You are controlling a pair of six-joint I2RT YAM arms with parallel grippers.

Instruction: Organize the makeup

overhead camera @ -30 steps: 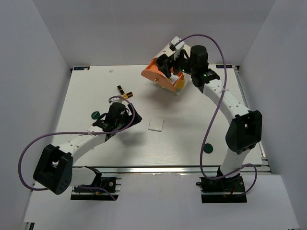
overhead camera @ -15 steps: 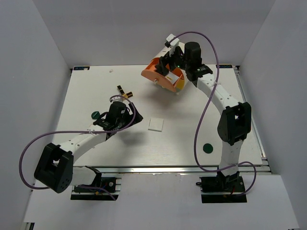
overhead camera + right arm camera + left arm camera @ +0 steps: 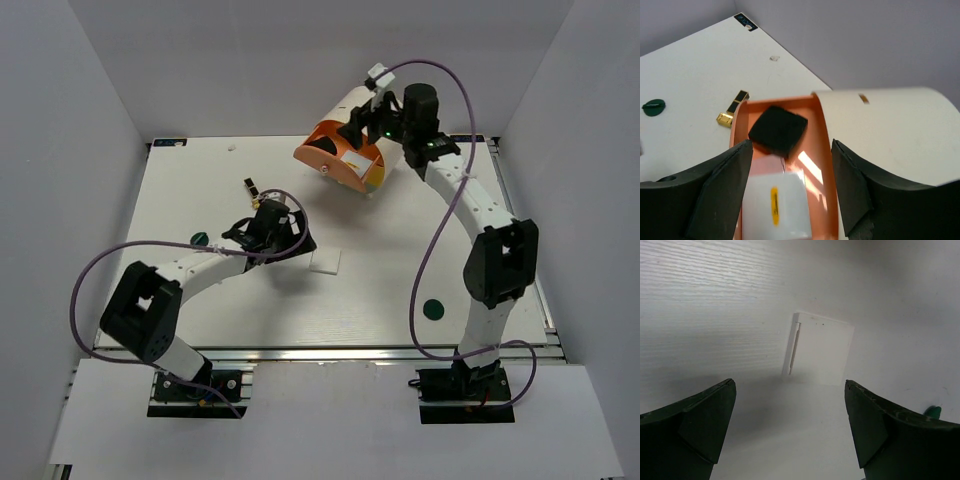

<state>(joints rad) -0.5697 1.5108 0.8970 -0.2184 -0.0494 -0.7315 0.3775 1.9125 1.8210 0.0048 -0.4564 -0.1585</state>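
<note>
Top external: seems partway. In drawer (image 3: pixel 822 170): black compact (image 3: pixel 778 130), white palette (image 3: pixel 776 210). Left out: loose palette (image 3: pixel 325 261), lipstick tubes (image 3: pixel 257 190), green disc (image 3: pixel 433 309). Left gripper (image 3: pixel 790 425), right gripper (image 3: pixel 790 195) spread, empty.

I see a white wood-grain worktop (image 3: pixel 380 290) w/ plain grey walls (image 3: pixel 250 60) at its left, far & right sides; even light.
</note>
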